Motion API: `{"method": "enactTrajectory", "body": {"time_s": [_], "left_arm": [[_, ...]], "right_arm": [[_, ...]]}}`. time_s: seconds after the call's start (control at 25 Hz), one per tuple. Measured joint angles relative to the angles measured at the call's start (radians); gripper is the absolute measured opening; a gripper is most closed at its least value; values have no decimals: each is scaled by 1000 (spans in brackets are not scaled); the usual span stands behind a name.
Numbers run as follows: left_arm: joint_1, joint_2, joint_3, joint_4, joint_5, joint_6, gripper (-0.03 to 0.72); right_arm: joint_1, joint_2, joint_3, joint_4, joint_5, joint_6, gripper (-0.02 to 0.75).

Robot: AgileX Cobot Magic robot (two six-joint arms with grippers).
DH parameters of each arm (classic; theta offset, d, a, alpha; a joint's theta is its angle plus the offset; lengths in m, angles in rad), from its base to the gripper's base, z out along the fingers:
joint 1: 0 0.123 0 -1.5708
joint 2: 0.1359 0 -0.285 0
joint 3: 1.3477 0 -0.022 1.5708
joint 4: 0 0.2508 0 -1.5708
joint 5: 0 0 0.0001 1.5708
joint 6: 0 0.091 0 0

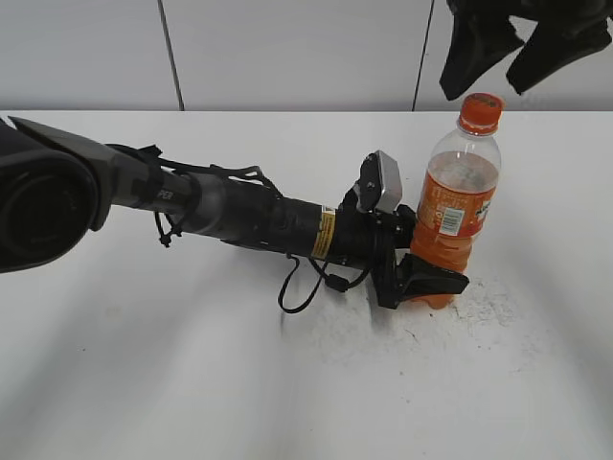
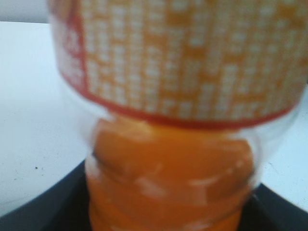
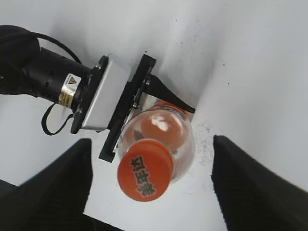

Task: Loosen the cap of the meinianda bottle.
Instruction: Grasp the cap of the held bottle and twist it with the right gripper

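A: Position of the meinianda bottle [image 1: 458,206]?
B: Upright on the white table [image 1: 192,383], right of centre in the exterior view. Orange drink inside, orange label with a white barcode patch facing the camera.

A: The cap [image 1: 480,112]?
B: Seated on the neck, orange, with print on top as seen from the right wrist view [image 3: 145,176]. Nothing touching it.

A: Left gripper [image 1: 421,278]?
B: Low across the table from the left, fingers closed around the bottle's lower body just above the base. Clamped on the bottle [image 2: 178,159], which fills the left wrist view; dark fingers at both bottom corners there.

A: Right gripper [image 3: 151,192]?
B: Above the bottle, looking straight down on the cap. Two dark fingers [image 3: 250,187] spread wide, one on each side of the cap, well clear of it. Apart, holding nothing. In the exterior view, only dark parts at the top right edge, above the cap.

A: Surface condition?
B: Dark specks and scuffing on the table around the bottle's base.
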Motion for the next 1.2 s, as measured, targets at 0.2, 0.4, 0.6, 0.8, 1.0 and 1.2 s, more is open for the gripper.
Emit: {"method": "enactTrajectory", "body": {"time_s": [0.2, 0.4, 0.6, 0.8, 1.0, 1.2], "left_arm": [[0, 0, 0, 0, 1, 0, 519], [0, 0, 0, 0, 1, -1, 519], [0, 0, 0, -1, 2, -3, 519], [0, 0, 0, -1, 2, -3, 519], [0, 0, 0, -1, 2, -3, 519], [0, 0, 0, -1, 2, -3, 519]], "right_arm": [[0, 3, 47, -10, -1, 18, 524], [0, 9, 49, -9, -1, 0, 365], [0, 9, 49, -2, -1, -83, 272], [0, 9, 49, 6, -1, -411, 272], [0, 9, 49, 11, 0, -743, 272], [0, 9, 49, 14, 1, -810, 272]]}}
